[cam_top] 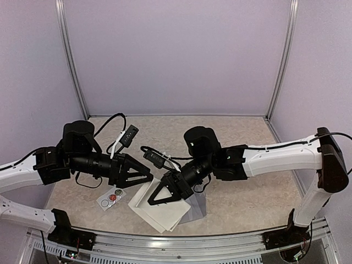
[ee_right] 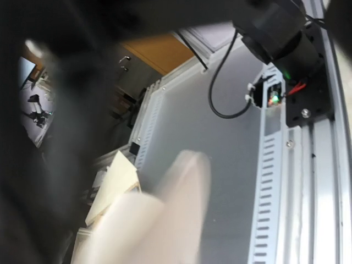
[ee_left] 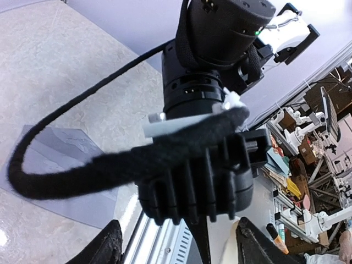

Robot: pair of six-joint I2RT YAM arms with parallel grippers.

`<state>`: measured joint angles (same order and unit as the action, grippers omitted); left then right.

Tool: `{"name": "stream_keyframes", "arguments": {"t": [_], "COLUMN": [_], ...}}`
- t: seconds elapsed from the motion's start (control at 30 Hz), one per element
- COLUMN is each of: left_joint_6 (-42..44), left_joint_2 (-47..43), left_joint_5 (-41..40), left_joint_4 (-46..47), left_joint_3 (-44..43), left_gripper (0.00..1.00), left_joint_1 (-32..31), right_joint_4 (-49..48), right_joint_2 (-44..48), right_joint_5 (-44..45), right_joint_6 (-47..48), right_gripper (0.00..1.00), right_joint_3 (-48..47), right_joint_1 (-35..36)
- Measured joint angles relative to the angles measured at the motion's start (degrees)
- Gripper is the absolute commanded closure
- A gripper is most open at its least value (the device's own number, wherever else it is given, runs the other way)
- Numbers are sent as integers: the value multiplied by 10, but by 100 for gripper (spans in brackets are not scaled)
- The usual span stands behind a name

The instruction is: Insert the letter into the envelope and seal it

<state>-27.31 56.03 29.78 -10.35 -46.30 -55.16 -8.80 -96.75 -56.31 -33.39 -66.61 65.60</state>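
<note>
The letter, cream sheets (cam_top: 160, 214), is held up above the front middle of the table with its left edge curled up. My right gripper (cam_top: 153, 201) reaches down-left over it and appears shut on it. In the right wrist view the letter (ee_right: 165, 220) is a blurred cream shape close to the camera, and it hides the fingers. The grey envelope (cam_top: 197, 210) lies flat, partly under the sheets and the right gripper. It also shows in the left wrist view (ee_left: 55, 165). My left gripper (cam_top: 149, 177) (ee_left: 181, 247) is open and empty, just left of the right gripper and above the sheets.
A small white sticker card (cam_top: 111, 197) with round stickers lies left of the sheets. The right arm's wrist (ee_left: 209, 110) and its black cable (ee_left: 82, 170) fill the left wrist view, very close. The metal front rail (cam_top: 181, 245) runs just beyond the sheets.
</note>
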Motion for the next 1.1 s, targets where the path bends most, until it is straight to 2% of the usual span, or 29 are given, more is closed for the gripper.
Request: {"name": "stream_keyframes", "arguments": {"t": [0.07,0.17,0.27,0.53,0.8,0.87,0.93,1.0,1.1], "left_joint_6": [-16,-36,-46,-48,-54,-56,-55,-54,-54], "left_joint_2": [-13,-29,-26,20,33,34,34,33,28], "left_joint_5": [5,18,21,12,19,20,18,16,15], "left_joint_4": [7,26,35,30,42,45,45,45,43], "left_joint_3": [0,0,0,0,7,9,11,11,14], "left_gripper": [6,2,5,36,99,100,100,100,100], "left_joint_1": [9,12,7,-9,-17,-19,-19,-19,-19], "right_joint_4": [15,37,52,61,73,78,82,85,84], "right_joint_2": [0,0,0,0,0,0,1,4,21], "right_joint_5": [5,12,15,20,29,33,37,42,47], "right_joint_6": [6,14,21,27,32,33,35,36,33], "right_gripper": [100,100,100,100,100,99,82,69,64], "right_joint_3": [-2,-3,-7,-16,-18,-18,-18,-18,-10], "right_joint_1": [0,0,0,0,0,0,0,0,-2]}}
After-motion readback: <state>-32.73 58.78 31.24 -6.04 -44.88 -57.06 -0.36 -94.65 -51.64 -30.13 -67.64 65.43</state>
